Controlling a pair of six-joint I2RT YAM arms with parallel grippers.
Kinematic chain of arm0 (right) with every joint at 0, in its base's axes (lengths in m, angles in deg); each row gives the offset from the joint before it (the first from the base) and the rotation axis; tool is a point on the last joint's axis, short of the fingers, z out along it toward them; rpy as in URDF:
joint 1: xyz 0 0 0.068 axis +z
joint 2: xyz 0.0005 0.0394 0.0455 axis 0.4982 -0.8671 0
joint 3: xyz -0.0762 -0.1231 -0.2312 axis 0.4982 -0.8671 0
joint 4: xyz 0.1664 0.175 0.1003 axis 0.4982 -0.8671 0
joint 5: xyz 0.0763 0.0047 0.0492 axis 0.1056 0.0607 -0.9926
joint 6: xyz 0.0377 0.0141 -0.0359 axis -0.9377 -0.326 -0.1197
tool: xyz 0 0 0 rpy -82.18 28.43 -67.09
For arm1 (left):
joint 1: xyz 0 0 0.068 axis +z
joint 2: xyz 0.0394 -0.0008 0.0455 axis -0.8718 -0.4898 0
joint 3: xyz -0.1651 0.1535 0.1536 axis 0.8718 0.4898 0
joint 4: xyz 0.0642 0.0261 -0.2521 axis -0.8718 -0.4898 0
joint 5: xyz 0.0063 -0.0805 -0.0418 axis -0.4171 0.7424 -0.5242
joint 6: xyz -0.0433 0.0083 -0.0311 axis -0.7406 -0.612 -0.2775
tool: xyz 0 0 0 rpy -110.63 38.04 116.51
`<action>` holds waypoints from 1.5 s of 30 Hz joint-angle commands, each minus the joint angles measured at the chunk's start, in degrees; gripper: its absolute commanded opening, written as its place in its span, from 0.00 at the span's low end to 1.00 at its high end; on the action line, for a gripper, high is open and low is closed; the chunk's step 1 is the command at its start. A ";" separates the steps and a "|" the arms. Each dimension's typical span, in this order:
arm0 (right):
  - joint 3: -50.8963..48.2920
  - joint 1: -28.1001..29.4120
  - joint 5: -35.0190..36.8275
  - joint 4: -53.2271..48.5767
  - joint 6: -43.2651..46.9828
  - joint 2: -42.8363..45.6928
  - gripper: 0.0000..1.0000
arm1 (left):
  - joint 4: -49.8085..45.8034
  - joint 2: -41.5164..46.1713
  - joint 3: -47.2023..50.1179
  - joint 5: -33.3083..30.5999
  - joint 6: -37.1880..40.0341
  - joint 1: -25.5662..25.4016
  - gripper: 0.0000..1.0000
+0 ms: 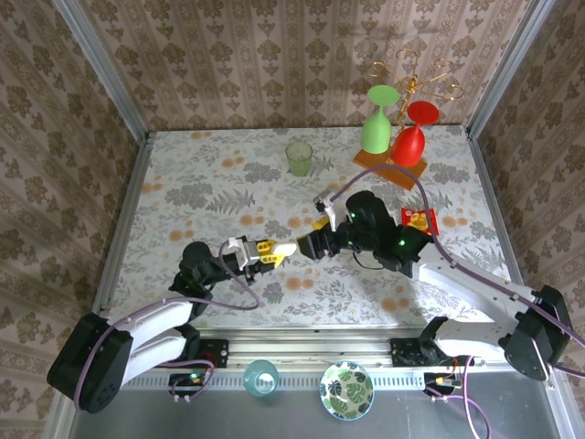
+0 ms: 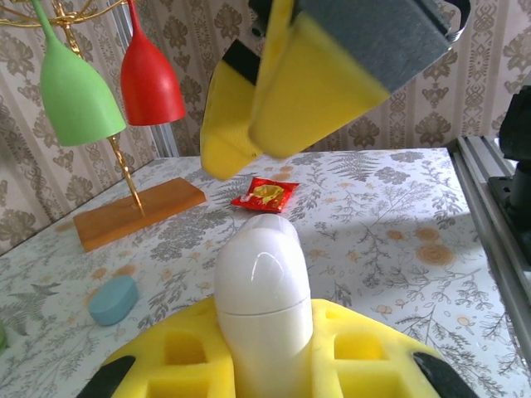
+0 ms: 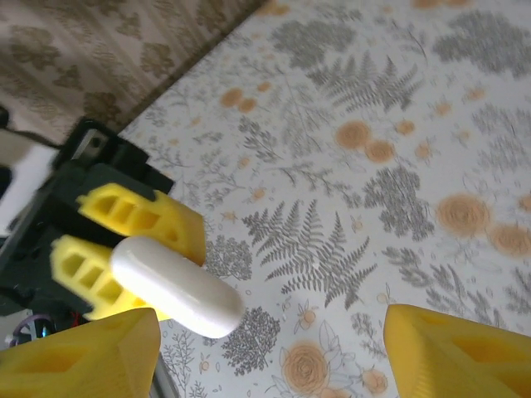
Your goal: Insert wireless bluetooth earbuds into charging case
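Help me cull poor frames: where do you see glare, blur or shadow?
Left wrist: a glare spot on the white case; the right hand close above it is soft, with a shadow on the table. Right wrist: the left hand holding the case looks slightly blurred. Top external: even light, sharp.

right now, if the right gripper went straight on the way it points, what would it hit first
Most likely the white charging case held by the left gripper, which sits just ahead of the open right gripper. Exact depth is unclear.
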 commanded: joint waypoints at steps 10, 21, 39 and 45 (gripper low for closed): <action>-5.74 -0.22 -14.93 0.80 30.94 8.79 0.72 | 1.03 -1.14 -3.90 13.70 -4.02 -1.82 0.00; -2.15 0.01 -23.40 -4.89 36.33 3.64 0.59 | 2.16 -3.38 -5.85 15.65 -5.11 -4.00 0.00; -2.89 1.32 -21.22 0.39 34.49 -0.51 0.30 | 2.52 -4.56 -6.74 15.01 -5.00 -4.35 0.00; -3.40 1.33 -20.34 -0.89 34.92 0.58 0.19 | 2.86 -4.96 -6.84 14.20 -4.52 -4.35 0.04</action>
